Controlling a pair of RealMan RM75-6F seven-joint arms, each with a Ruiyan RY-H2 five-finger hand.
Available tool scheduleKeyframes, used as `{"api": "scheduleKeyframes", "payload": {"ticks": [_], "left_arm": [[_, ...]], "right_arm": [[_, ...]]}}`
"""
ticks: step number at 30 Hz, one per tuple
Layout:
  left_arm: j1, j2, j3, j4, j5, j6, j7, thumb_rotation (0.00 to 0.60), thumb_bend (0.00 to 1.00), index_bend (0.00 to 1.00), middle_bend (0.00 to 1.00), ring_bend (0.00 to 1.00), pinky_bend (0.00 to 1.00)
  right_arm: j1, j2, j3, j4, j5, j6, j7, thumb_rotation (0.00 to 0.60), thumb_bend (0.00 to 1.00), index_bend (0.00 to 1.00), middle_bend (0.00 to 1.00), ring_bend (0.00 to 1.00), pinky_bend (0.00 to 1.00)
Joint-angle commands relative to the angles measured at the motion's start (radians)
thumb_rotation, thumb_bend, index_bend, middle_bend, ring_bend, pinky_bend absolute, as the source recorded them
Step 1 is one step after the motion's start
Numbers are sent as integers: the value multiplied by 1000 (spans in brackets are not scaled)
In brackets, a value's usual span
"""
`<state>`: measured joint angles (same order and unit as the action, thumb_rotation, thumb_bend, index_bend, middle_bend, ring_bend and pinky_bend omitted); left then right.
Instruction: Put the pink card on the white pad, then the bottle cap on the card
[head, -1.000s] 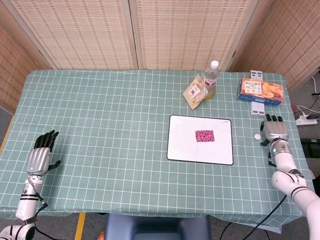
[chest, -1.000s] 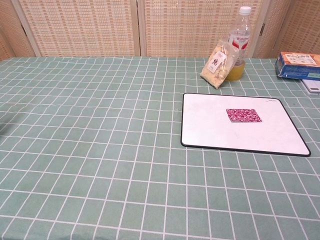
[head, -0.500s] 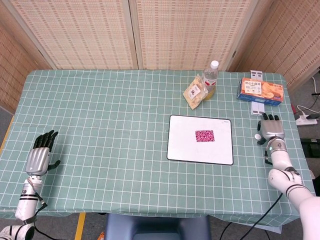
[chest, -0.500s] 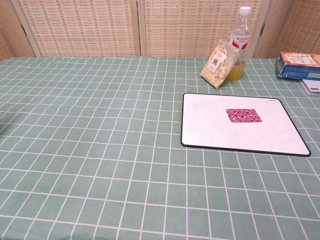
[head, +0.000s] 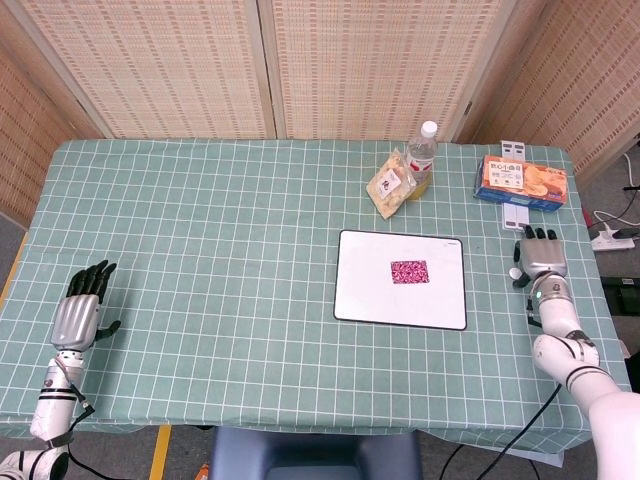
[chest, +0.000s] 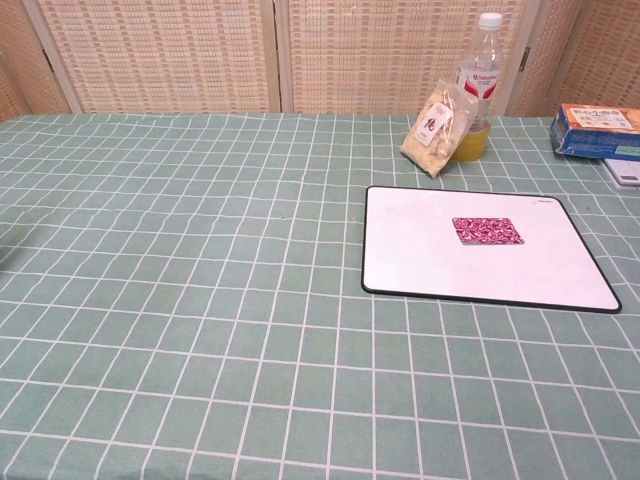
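On a table draped in a green cloth with a white grid (head: 220, 240), the robot's left hand (head: 82, 309) rests flat near the left edge in the head view, its dark fingers spread and nothing in its grasp. Towards the right, a white rectangular pad with a black border (head: 372, 300) lies on the cloth, and a small pink patterned card (head: 408, 271) sits flat near its centre; the chest view shows the same card (chest: 487, 230) on the pad (chest: 420, 250). Behind the pad stand a clear plastic bottle with a white screw top and a yellow roll of tape at its base (head: 422, 160) and, leaning beside it, a clear bag of pale snacks (head: 390, 185). Further right lies an orange and blue biscuit box (head: 520, 180). A small white bottle cap (head: 514, 272) sits on the cloth right of the pad, just beside the right hand (head: 541, 255), which lies palm down; whether its fingers touch the cap cannot be told.
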<state>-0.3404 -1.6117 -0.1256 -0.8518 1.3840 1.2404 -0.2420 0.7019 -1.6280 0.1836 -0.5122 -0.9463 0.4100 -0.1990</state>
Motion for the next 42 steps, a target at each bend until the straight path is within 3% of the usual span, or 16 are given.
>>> {"api": "scheduleKeyframes", "payload": {"ticks": [1,42], "left_arm": [[0,1,0,0,0,-1,-1,600,163,0,0,0,0],[-1,3,1,1,-5,-18,-11,600,162,0,0,0,0]], "right_arm": [[0,-2,2,4,-2,-4,2,600,147,463,0,0,0],[23,-52,40,98,-6,-72,9,600,149,533,15,0,0]]}}
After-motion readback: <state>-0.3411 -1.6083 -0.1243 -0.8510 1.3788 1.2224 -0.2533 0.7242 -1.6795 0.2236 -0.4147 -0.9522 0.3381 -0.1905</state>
